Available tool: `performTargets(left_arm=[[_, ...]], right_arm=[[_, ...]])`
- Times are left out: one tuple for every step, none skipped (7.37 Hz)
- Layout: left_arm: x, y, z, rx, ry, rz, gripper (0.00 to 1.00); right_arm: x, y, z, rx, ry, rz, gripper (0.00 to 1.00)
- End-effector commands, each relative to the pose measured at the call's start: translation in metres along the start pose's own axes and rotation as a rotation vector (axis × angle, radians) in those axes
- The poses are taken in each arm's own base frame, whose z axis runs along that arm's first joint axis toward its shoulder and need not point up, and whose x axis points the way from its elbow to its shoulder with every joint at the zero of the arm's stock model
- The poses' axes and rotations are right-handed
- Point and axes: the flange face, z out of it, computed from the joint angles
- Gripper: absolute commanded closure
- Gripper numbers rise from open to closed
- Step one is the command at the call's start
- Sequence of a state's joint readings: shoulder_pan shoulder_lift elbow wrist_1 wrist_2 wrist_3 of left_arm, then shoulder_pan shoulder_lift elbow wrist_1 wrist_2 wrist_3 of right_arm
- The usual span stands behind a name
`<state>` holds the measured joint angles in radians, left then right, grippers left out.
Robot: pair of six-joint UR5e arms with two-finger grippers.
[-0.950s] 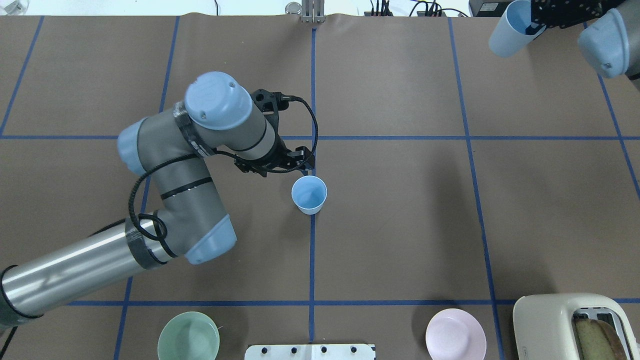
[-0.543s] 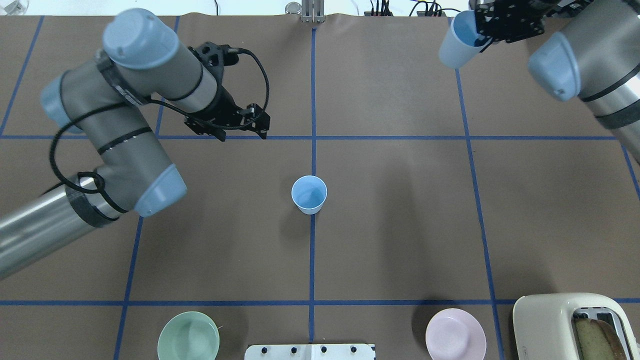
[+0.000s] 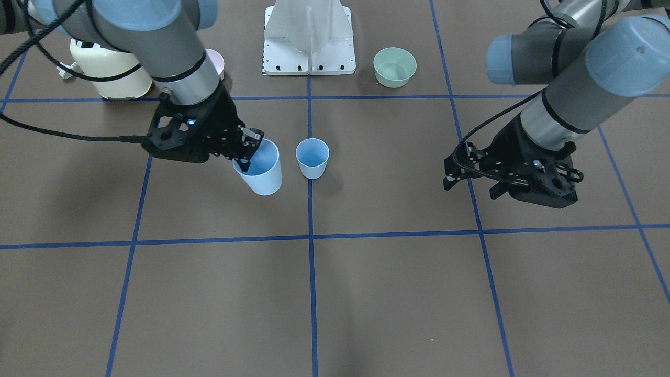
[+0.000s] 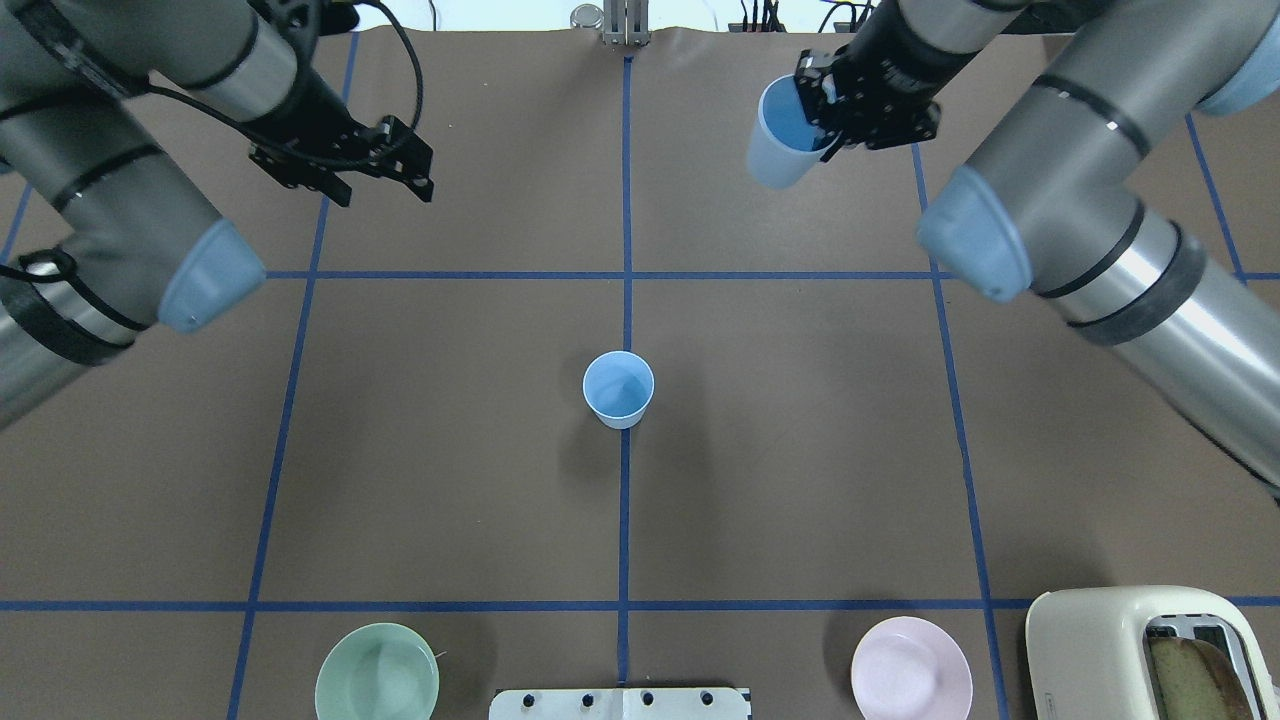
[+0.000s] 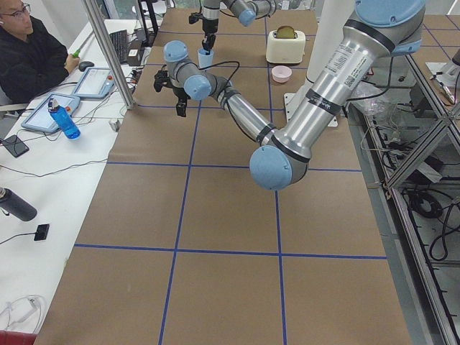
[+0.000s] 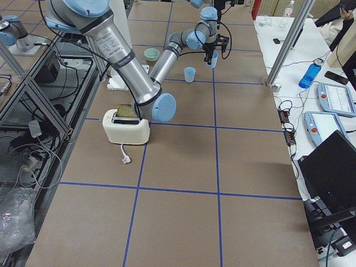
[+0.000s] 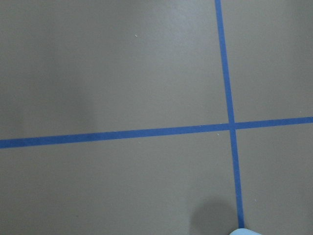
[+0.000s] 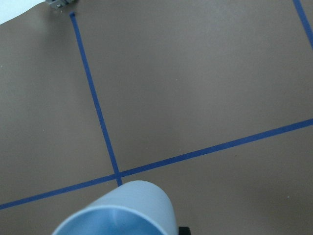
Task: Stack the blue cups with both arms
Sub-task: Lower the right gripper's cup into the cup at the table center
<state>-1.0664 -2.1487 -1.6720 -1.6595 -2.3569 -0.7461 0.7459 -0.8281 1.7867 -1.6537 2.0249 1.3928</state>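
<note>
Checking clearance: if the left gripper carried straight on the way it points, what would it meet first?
Likely just the brown table cover; the left gripper points down with nothing beneath it.

Near L arm (image 5: 316, 100), far R arm (image 5: 241, 8) w/ blue cup (image 5: 206, 57), toaster (image 5: 285, 47), operator (image 5: 29, 57) seated

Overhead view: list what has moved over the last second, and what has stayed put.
The left tool, open and empty, drew back from the standing cup to the far left. The right tool, shut on the carried cup, came in from the far right corner toward the centre line. The standing cup, green bowl, pink bowl and toaster stayed put.
</note>
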Motion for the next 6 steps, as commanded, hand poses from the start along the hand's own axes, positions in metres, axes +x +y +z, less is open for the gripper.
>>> performTargets(left_arm=[[-0.031, -0.004, -0.016, 0.007, -0.020, -0.003, 0.02], [-0.032, -0.004, -0.017, 0.009, -0.021, -0.006, 0.02], [-0.035, -0.003, -0.016, 0.007, -0.022, -0.008, 0.02], [-0.040, -0.003, -0.017, 0.009, -0.024, -0.013, 0.02], [-0.043, -0.002, -0.016, 0.009, -0.027, -0.007, 0.02], [-0.046, 0.000, -0.014, 0.006, -0.029, -0.006, 0.02]], right_arm=[[-0.027, 0.057, 0.028, -0.008, 0.007, -0.033, 1.00], [-0.030, 0.069, 0.034, -0.011, 0.010, -0.044, 1.00], [-0.036, 0.083, 0.044, -0.013, 0.017, -0.062, 1.00], [-0.043, 0.096, 0.057, -0.021, 0.029, -0.076, 1.00], [-0.043, 0.102, 0.063, -0.017, 0.036, -0.085, 1.00], [-0.038, 0.109, 0.073, -0.029, 0.053, -0.093, 1.00]])
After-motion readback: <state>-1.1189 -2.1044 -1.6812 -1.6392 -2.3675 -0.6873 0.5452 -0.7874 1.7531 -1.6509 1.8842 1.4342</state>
